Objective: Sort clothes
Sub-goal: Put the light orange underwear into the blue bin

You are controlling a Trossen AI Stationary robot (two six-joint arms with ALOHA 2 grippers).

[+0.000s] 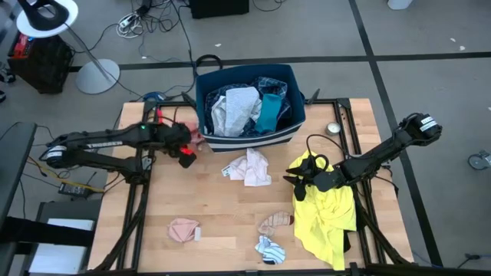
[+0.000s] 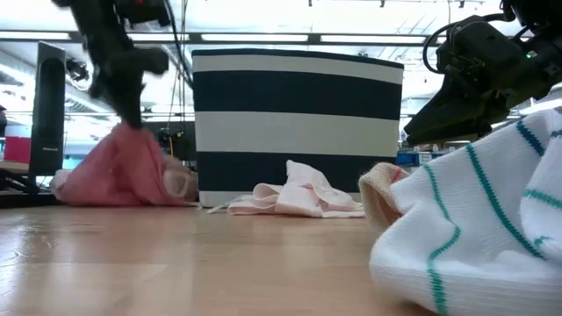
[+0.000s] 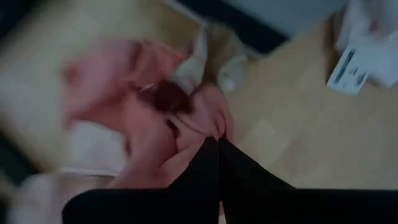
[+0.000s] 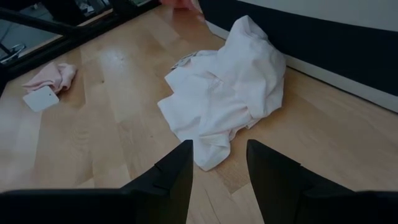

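My left gripper (image 1: 192,146) is beside the left wall of the navy and white striped bin (image 1: 291,126), shut on a pink garment (image 2: 118,171). My right gripper (image 4: 217,146) is open and empty above the table, over the far left end of a yellow shirt (image 1: 330,215) that lies spread at the right. A pale pink-white garment (image 4: 224,93) lies crumpled on the table in front of the right gripper, close to the bin's front wall. A small pink piece (image 1: 182,228), a tan piece (image 1: 275,222) and a white piece with teal stripes (image 1: 270,249) lie near the front edge. My left gripper pinches a bunched fold at the top of the pink garment (image 3: 205,127) between its two shut fingers, coming from above and pointing down. The garment hangs below the fingers, and its lower part (image 2: 105,193) rests on the table; the number of layers cannot be told.
The bin holds several garments, among them grey-white (image 1: 234,107), teal (image 1: 270,111) and blue patterned (image 1: 270,84) ones. A paper tag (image 1: 228,169) lies by the pale garment. A small round metal object (image 1: 333,128) sits at the back right. Bare wood lies at the centre (image 1: 222,203).
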